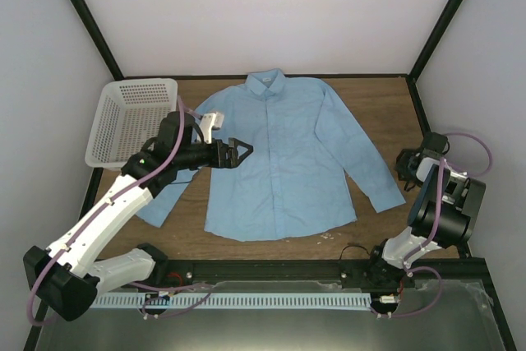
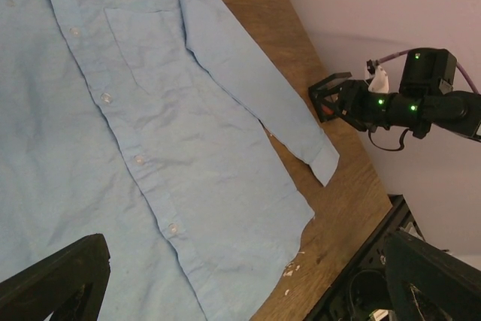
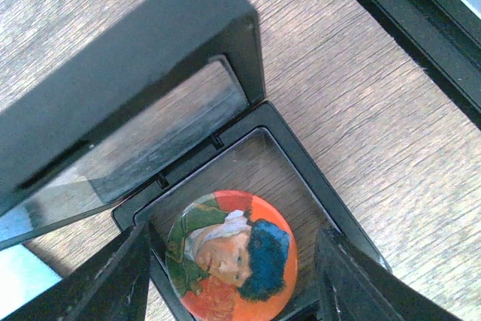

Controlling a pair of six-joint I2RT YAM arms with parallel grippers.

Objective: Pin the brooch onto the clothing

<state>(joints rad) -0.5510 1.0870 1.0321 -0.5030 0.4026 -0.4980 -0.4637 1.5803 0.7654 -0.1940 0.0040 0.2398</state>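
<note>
1. A white-walled booth with a wooden table (image 1: 386, 96). The clothing (image 1: 279, 154), a light blue shirt, lies flat and front-up, collar away from the arms. I judge this is so that the chest is easy to pin.
2. A white mesh basket (image 1: 131, 121) sits at the far left corner.
3. The left pincer (image 1: 240, 152) hovers over the shirt, released and gaping wide, holding nothing.
4. At the table's right edge, a small black box (image 3: 301, 155) stands with its lid tipped back.
5. The brooch (image 3: 231, 255) lies inside it. It is a round, glossy orange-red badge with a painted portrait in a blue cap and green coat.
6. The right pincer (image 3: 234, 246) straddles the brooch, with fingers either side, not yet clenched on it.
</note>
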